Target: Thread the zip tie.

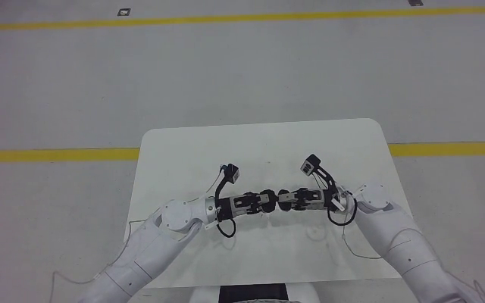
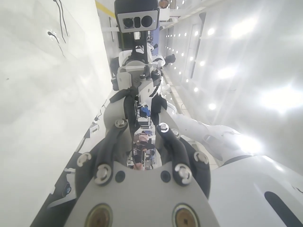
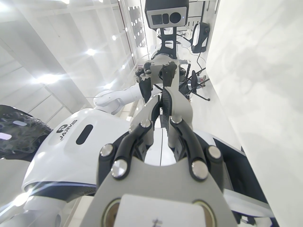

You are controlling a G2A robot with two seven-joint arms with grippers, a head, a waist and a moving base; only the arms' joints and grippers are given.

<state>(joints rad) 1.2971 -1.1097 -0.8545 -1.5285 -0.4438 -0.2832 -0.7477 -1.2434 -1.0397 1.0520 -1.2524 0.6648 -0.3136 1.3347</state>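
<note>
The left arm was seen entering from the near left and was stretched across the white table [image 1: 227,148] toward its middle. The left gripper [image 2: 142,99] was held above the tabletop and pointed to the right, and its jaws were parted, with a gap left between the dark-padded fingers [image 2: 129,109] and nothing seen inside it. Directly to its right, almost tip to tip over the middle of the table, the right gripper [image 3: 161,101] was pointed back to the left. Its jaws were pressed close together, and whether anything was pinched between the ribbed pads [image 3: 167,102] could not be told. The right arm was carried off toward the near right corner. Three thin dark zip ties [image 2: 60,21] were laid flat on the tabletop to the left of the left gripper's jaws, as seen from the left wrist. Two were set side by side and the third just beside them. They were kept well apart from both sets of jaws and were touched by neither. A yellow line [image 1: 242,17] was painted across the grey floor beyond the far edge of the table.
</note>
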